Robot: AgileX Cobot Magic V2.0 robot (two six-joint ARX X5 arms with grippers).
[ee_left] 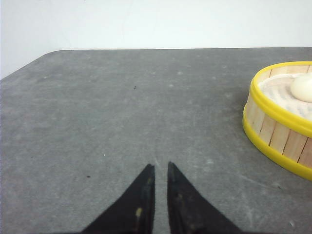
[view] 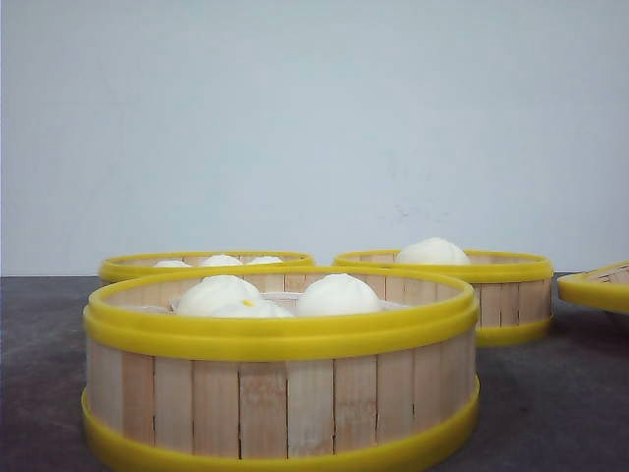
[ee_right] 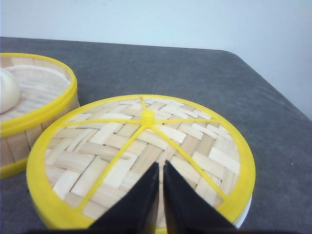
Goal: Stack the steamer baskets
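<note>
Three steamer baskets stand apart on the grey bench (view: 550, 403): the nearest basket (view: 280, 398) at the front edge holds three buns (view: 337, 294), the rear left basket (view: 206, 264) three, the rear right basket (view: 472, 285) one. One woven lid (ee_right: 141, 158) lies beside it. Left gripper (ee_left: 161, 168) and right gripper (ee_right: 161, 165) jaws are nearly closed, empty.

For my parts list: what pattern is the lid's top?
Woven pale bamboo with yellow spokes, lid, right wrist view.
</note>
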